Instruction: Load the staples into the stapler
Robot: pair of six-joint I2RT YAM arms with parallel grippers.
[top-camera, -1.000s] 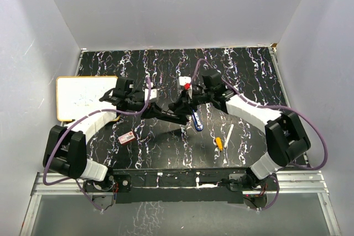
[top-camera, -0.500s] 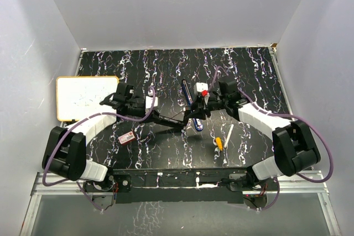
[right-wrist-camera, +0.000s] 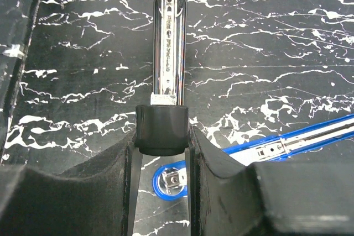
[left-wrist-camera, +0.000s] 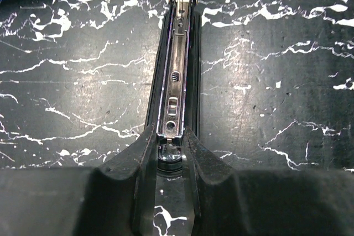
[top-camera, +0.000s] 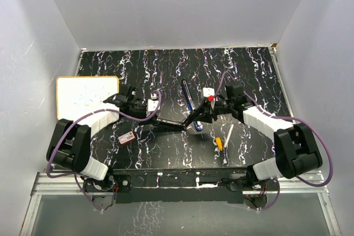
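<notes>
The left gripper (left-wrist-camera: 168,136) is clamped on one end of the opened black stapler (top-camera: 177,124) at mid-desk (top-camera: 249,64). The right gripper (right-wrist-camera: 161,120) grips its capped other end. The staples (top-camera: 126,137) lie apart, toward the near left corner.

White-shelled arms (top-camera: 97,121), black joints (top-camera: 69,153), matte black pincers (left-wrist-camera: 170,150), purple cables (top-camera: 159,102).

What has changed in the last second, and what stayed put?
The right gripper, shut on one end of the black stapler, moved right and toward the near edge, spreading it wider open. The left gripper, shut on the other end, moved lower. The staple box, pen and whiteboard stayed put.
</notes>
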